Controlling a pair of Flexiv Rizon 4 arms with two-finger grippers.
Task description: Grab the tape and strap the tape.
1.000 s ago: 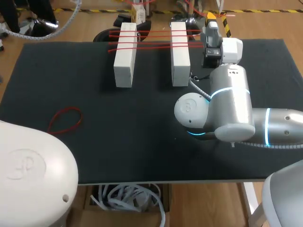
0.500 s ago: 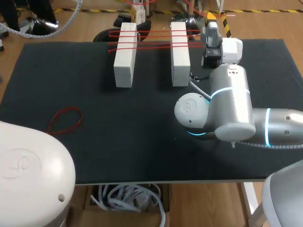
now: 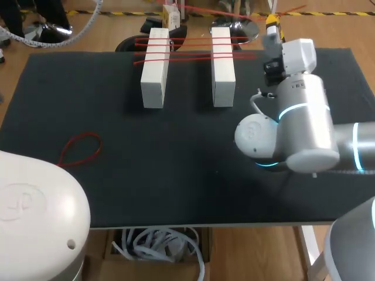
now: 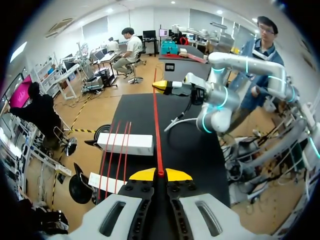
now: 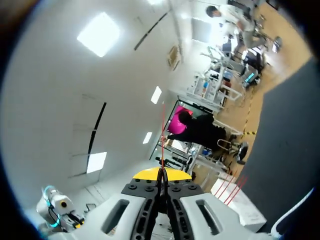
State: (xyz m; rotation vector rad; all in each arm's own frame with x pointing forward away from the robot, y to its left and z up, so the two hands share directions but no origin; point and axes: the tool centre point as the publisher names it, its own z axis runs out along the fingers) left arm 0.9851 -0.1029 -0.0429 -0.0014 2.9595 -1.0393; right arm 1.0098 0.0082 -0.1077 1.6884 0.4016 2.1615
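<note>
A thin red band runs taut from my left gripper, which is shut on one end, to my right gripper, shut on the other. In the head view this band crosses above the table's far edge, ending at the right gripper. The right wrist view shows that gripper shut with the band rising from its tips. Two white blocks stand side by side with four red bands strapped across them. My left gripper is out of the head view.
A loose red band lies on the black table at the near left. My right arm's silver elbow hangs over the table's right part. The left arm's white base fills the near left corner.
My right arm has shifted to the right and its gripper has turned. The held band now shows stretched above the blocks' far ends.
</note>
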